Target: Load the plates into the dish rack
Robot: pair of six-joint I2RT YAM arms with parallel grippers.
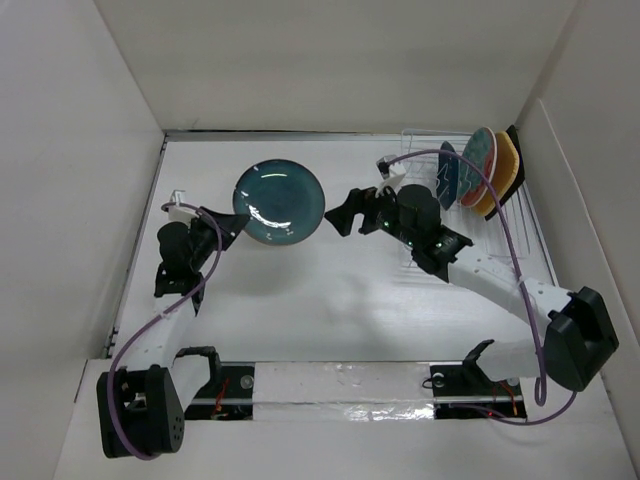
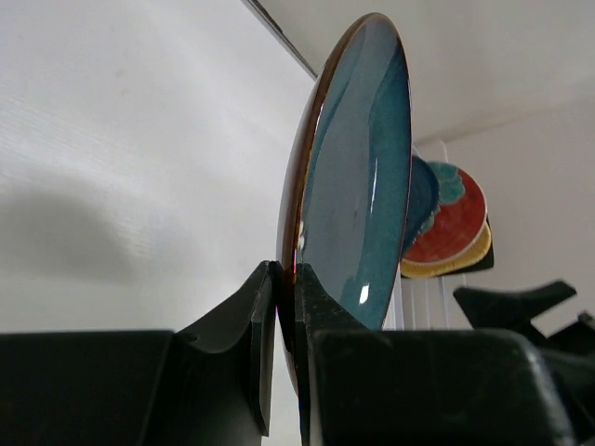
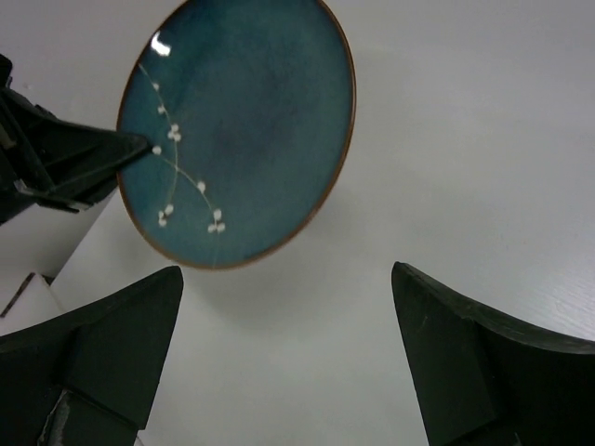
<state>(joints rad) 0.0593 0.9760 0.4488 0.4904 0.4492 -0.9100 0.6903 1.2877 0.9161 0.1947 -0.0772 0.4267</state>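
At the near edge of the white bench, two robot arms rise from their bases and reach inward toward a single dish. The left pincer is pressed together on the left rim of the round dark teal plate, one finger on each face of the edge, as its wrist view shows. The glazed face, marked with a thin sprig of white buds, is turned up toward the overhead camera. From the other side, the right pincer stands spread wide and holds nothing; the plate lies ahead of its fingers and a little to their left, near its tips but apart from them, with bare bench showing between. Farther back, in the far right corner, the dish rack of thin pale wire already carries four dishes standing on edge in a row: the navy leaf-shaped plate nearest the middle of the bench, then the red-rimmed floral plate, the tan plate, and the black-rimmed plate hardest against the wall. The teal plate sits well apart from the rack, left of centre.
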